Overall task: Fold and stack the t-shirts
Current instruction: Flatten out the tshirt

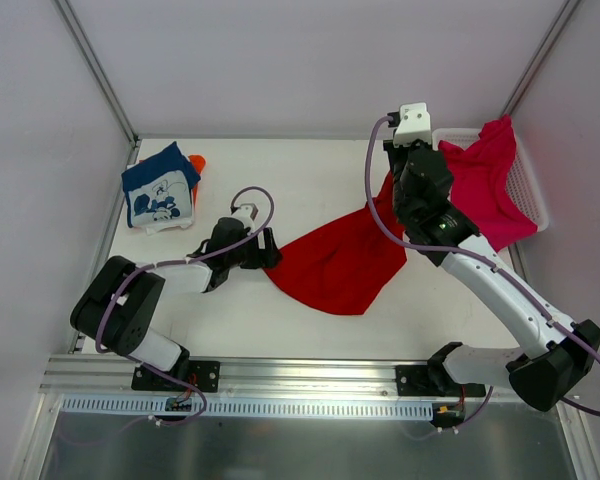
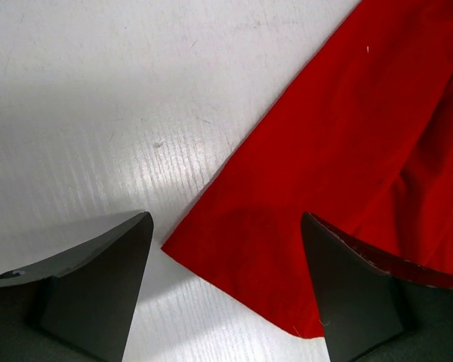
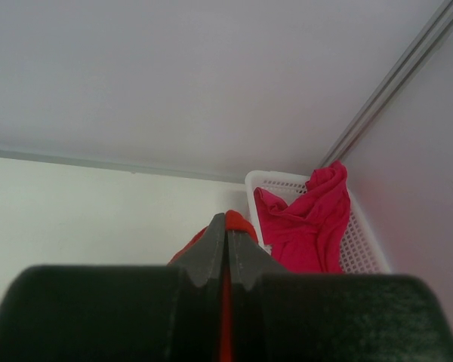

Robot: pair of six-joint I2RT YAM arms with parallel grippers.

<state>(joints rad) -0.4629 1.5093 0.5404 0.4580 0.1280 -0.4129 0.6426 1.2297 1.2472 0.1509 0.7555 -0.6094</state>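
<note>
The red t-shirt (image 1: pixel 340 262) lies spread on the table, its far corner lifted by my right gripper (image 3: pixel 227 226), which is shut on that red cloth (image 3: pixel 240 221). My left gripper (image 2: pixel 226 249) is open, low over the table, its fingers either side of the red shirt's near-left corner (image 2: pixel 241 249). The magenta-pink t-shirt (image 1: pixel 485 185) hangs crumpled out of the white basket (image 1: pixel 533 190); it also shows in the right wrist view (image 3: pixel 306 222). The navy t-shirt with white cartoon print (image 1: pixel 160 187) lies folded at the far left on the orange one (image 1: pixel 196 162).
The white mesh basket (image 3: pixel 362 249) stands at the table's far right corner against the wall. Metal frame posts (image 1: pixel 95 70) rise at the back corners. White table surface (image 2: pixel 98 113) lies left of the red shirt.
</note>
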